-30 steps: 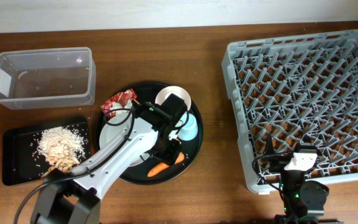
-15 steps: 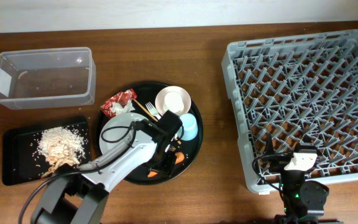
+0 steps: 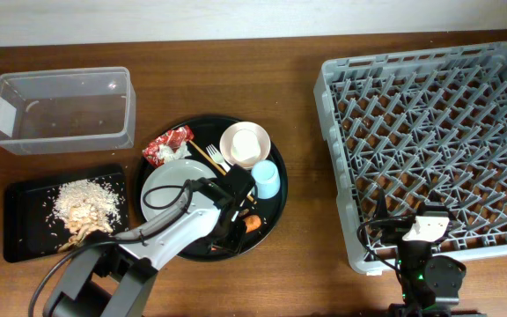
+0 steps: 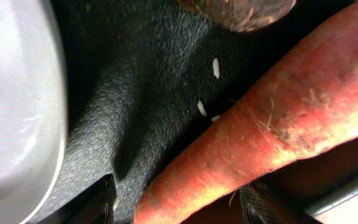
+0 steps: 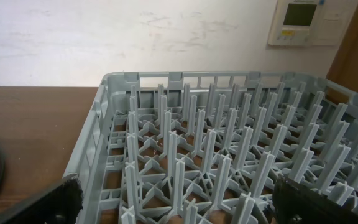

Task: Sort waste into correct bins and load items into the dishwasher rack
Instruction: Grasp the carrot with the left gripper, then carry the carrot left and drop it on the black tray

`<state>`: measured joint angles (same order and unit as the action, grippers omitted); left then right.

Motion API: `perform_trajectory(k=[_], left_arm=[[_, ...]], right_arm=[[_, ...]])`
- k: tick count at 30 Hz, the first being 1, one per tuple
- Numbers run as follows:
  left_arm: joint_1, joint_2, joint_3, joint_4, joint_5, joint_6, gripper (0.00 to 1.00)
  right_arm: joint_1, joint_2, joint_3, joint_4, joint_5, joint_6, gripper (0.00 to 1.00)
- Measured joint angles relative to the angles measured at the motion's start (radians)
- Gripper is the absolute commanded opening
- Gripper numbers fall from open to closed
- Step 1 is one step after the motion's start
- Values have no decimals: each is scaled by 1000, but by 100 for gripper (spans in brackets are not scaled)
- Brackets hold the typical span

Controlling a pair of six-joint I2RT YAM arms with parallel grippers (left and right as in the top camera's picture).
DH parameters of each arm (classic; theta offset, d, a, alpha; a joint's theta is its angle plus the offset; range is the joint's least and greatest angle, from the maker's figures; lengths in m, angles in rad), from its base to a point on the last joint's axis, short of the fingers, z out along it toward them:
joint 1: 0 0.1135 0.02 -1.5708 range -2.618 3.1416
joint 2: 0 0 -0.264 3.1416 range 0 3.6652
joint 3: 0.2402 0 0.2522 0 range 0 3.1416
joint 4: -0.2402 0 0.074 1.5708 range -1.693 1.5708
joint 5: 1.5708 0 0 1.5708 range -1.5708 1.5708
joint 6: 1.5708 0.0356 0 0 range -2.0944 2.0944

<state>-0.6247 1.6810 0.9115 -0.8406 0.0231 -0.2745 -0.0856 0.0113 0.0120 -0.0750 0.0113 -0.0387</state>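
Firstly, at the far left of the table (image 3: pixel 236 79) lies the clear tub (image 3: pixel 60 74) with its white label (image 3: pixel 4 114); just in front of it sits the flat black tray (image 3: pixel 25 231), carrying a heap of white rice and beige scraps (image 3: pixel 82 207) towards its right end. Further right comes the round black tray (image 3: pixel 282 195); at its upper left lies the red-and-white wrapper (image 3: pixel 167 145), with the grey plate (image 3: pixel 167 187) below it, the white fork (image 3: pixel 211 156) between plate and bowl, the pinkish bowl (image 3: pixel 245 143) at the top, and the light blue cup (image 3: pixel 267 180) just under the bowl. The left claw (image 3: pixel 236 224) is down on the near side of this tray beside the plate; its jaws stand apart astride the orange carrot (image 4: pixel 278 124), one finger (image 4: pixel 257 202) close against it and a gap on the other side, so no firm grip shows; a brown lump (image 4: pixel 238 9) and stray rice grains (image 4: pixel 216 67) lie just beside the carrot. At the right is the grey rack (image 3: pixel 429 141), nothing in it; the right claw (image 5: pixel 178 202) hangs at its near edge, spread wide and holding nothing.
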Motion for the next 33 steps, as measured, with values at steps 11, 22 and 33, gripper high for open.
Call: perform_trajectory(k=[11, 22, 33], left_arm=[[0, 0, -6, 53, 4, -6, 37], [-2, -30, 2, -25, 6, -7, 12], [35, -324, 76, -175, -23, -23, 12]], right_arm=[[0, 0, 0, 0, 0, 0, 99], [0, 0, 0, 0, 0, 1, 99], [0, 0, 0, 0, 0, 0, 99]])
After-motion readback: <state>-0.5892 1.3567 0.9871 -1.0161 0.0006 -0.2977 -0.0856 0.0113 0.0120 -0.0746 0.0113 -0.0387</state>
